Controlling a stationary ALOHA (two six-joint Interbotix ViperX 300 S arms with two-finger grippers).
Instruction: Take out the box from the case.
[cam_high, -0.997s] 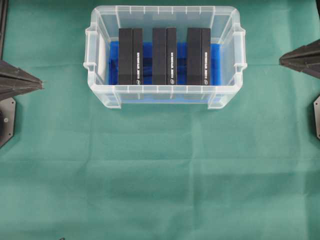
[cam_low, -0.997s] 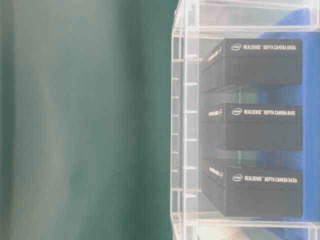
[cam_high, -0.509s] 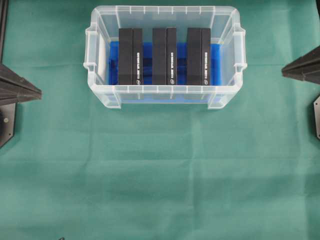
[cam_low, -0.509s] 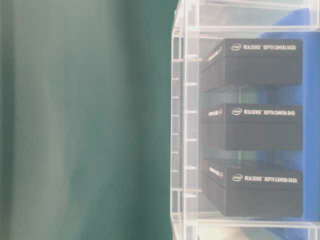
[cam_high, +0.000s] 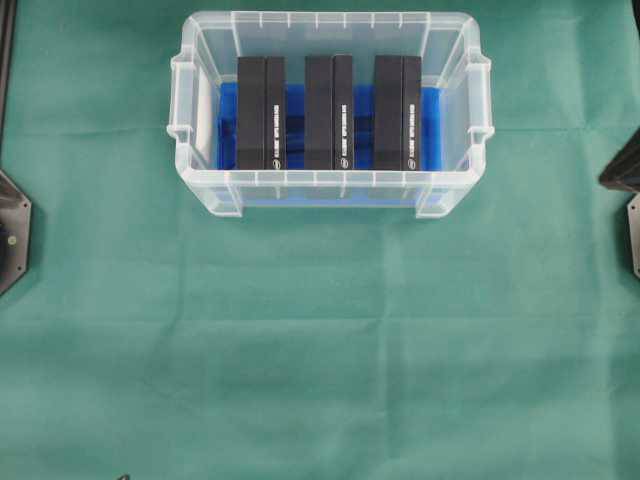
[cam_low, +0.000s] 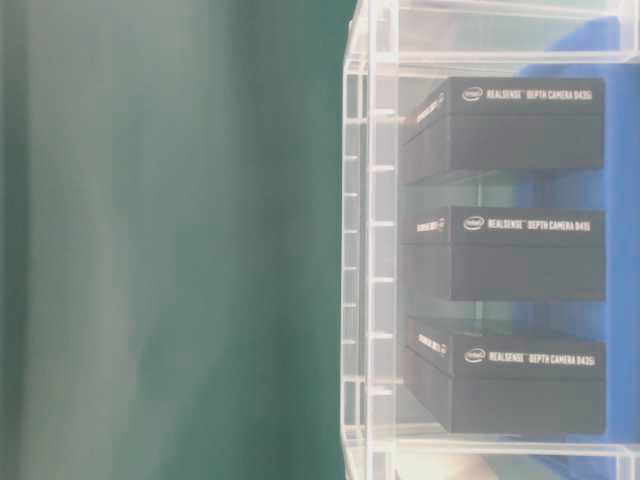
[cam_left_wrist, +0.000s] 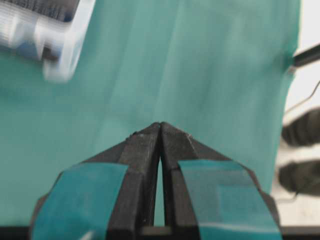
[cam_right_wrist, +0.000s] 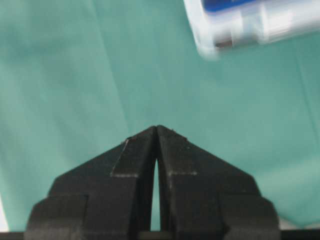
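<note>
The case (cam_high: 330, 180), a clear plastic tub lined with blue cloth (cam_high: 431, 125), stands at the far middle of the green table. Three black boxes stand on edge side by side in it: left (cam_high: 261, 112), middle (cam_high: 329, 112), right (cam_high: 397, 112). The table-level view shows them through the case wall (cam_low: 370, 250), each labelled in white. My left gripper (cam_left_wrist: 160, 125) is shut and empty over bare cloth, out of the overhead view; the case corner (cam_left_wrist: 60, 45) lies far ahead. My right gripper (cam_right_wrist: 156, 128) is shut and empty, a dark sliver (cam_high: 622, 172) at the overhead's right edge.
Green cloth (cam_high: 320, 340) covers the table. Arm base plates sit at the left edge (cam_high: 12, 235) and the right edge (cam_high: 634, 235). The left wrist view shows the cloth's edge with dark cables (cam_left_wrist: 300, 130) beyond it.
Both shut grippers have drawn back outward from the case sides. The left one has left the overhead view; the right one shows only at the edge. Case and boxes have not moved.
</note>
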